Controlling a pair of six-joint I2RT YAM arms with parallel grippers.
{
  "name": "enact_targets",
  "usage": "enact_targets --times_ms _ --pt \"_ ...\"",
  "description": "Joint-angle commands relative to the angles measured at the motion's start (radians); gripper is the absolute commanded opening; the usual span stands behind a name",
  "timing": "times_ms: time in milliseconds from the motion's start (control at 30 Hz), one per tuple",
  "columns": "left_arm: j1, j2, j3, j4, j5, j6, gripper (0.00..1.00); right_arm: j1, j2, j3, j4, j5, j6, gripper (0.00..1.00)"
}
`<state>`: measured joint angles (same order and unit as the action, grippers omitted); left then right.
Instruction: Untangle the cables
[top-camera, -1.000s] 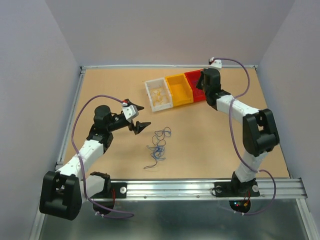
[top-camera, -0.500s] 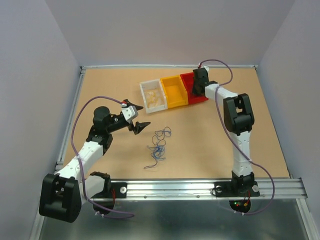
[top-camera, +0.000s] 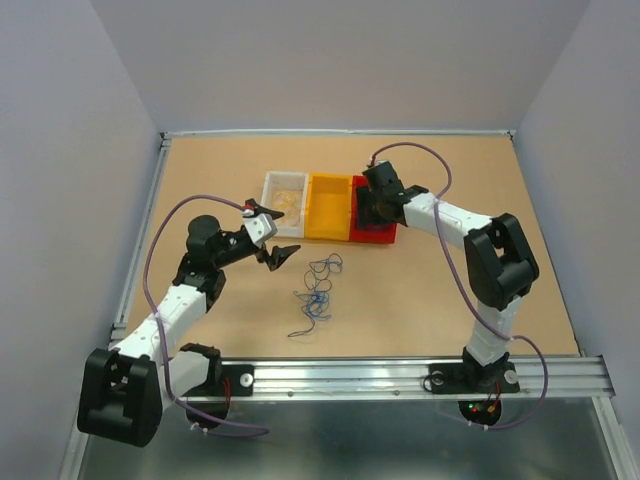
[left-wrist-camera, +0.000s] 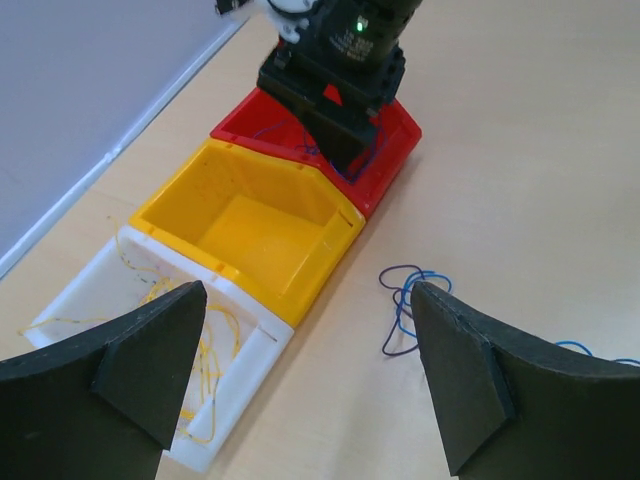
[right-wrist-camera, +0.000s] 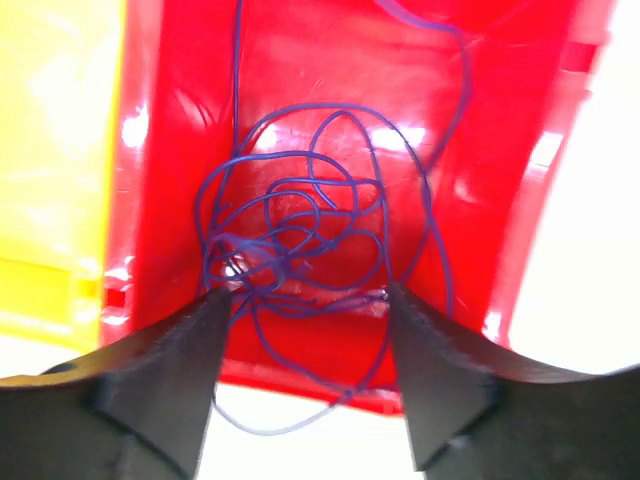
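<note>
Sprawling loose on the tan table (top-camera: 450, 290), the blue-and-purple cables (top-camera: 318, 290) run lengthwise from far-right to near-left, between the arms. Grey walls (top-camera: 60, 150) enclose the board. Beyond stand a white bin (top-camera: 283, 200), yellow bin (top-camera: 328, 205) and red bin (top-camera: 372, 235) — a purple wire (right-wrist-camera: 300, 220) coils in the red one beneath the right gripper (right-wrist-camera: 305, 295), fingers spread. The left gripper (top-camera: 277, 232) gapes wide, holding nothing.

Bright even light, close-up glare
</note>
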<state>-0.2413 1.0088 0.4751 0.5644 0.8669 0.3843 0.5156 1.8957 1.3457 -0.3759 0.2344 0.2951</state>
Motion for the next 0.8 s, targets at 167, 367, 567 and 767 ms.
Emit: enact_targets --times_ms 167,367,567,767 --pt "-0.140 0.094 0.040 -0.096 -0.112 0.165 0.96 0.063 -0.190 -0.114 0.107 0.085 0.039 0.82" --pt "-0.153 0.111 0.051 -0.097 -0.184 0.162 0.96 0.070 -0.224 -0.172 0.199 0.042 0.038 0.83" --pt "-0.153 0.142 0.062 -0.093 -0.197 0.162 0.96 0.087 -0.199 -0.183 0.307 0.013 0.030 0.83" --pt "-0.153 0.149 0.068 -0.095 -0.192 0.175 0.94 0.090 -0.086 -0.111 0.337 -0.018 0.024 0.79"
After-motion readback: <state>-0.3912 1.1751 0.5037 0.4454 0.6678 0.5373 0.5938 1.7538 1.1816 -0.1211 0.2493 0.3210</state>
